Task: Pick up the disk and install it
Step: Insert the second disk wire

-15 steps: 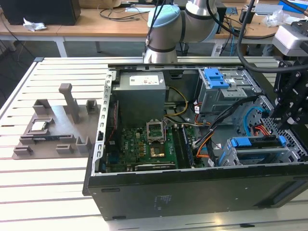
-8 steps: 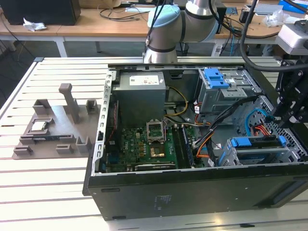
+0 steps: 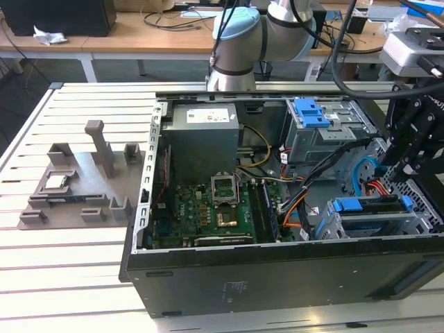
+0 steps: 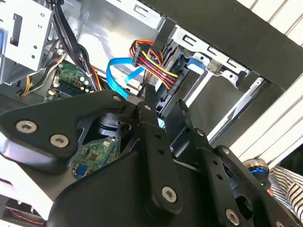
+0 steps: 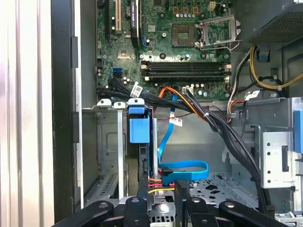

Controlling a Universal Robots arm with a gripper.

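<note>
While gripper (image 5: 158,203) is hanging over drive cage (image 5: 106,142), disk (image 5: 142,161) is sitting edge-on in slot, long axis running straight ahead of fingertips; fingers parted, grasping nothing.

Bright even overhead light, soft shadows in case, near end effector (image 4: 163,111) blurry

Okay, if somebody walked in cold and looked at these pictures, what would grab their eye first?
Probably the open computer case lying on the slatted table, its green motherboard exposed in the middle. Next, the bright blue frame of the disk, sitting in the drive cage at the exterior view's right, with the black end effector just above it. A grey fixture holding a small square chip lies beside the case.
</note>
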